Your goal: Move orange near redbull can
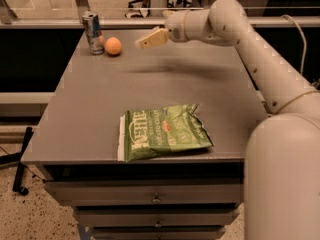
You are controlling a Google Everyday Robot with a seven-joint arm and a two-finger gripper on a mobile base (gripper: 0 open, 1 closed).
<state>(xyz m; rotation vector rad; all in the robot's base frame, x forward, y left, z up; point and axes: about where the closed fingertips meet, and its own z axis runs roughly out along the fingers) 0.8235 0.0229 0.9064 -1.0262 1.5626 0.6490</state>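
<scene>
The orange (113, 46) sits on the grey table (100, 109) at the far left, just right of the redbull can (93, 32), which stands upright, blue and silver. The two are almost touching. My gripper (145, 41) hangs above the table to the right of the orange, a short gap away, holding nothing. Its fingers are open.
A green chip bag (162, 132) lies flat near the table's front edge. My white arm (260, 59) reaches in from the right side. A rail and a glass partition run behind the table's far edge. Drawers sit under the front edge.
</scene>
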